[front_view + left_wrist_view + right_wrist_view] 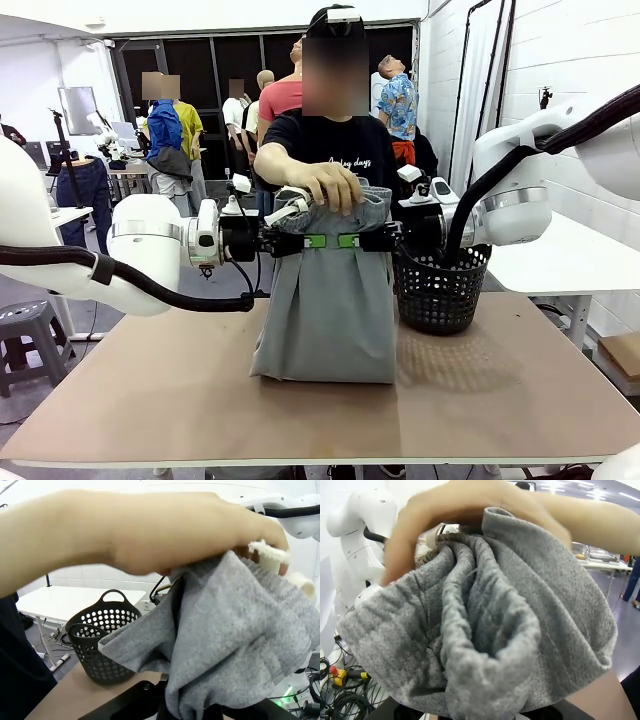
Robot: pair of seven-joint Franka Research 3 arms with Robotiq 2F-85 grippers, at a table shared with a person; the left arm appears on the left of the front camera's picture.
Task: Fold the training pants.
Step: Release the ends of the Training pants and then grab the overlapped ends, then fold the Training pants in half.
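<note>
The light grey training pants (325, 310) hang upright over the table, their lower end resting on the tabletop. My left gripper (313, 241) and right gripper (350, 241) meet side by side just under the gathered waistband, both shut on the fabric. The person's hand (325, 185) presses on the waistband from above. In the left wrist view, bunched pants (235, 630) cover my fingers, and the person's hand (150, 530) sits on top. The right wrist view has the gathered waistband (485, 630) right against the camera, under the person's hand (450, 505).
A black mesh basket (440, 290) stands on the table just right of the pants, also seen as the basket (102, 640) in the left wrist view. The brown tabletop (150, 390) has bare room at the front and left. The person stands at the far edge.
</note>
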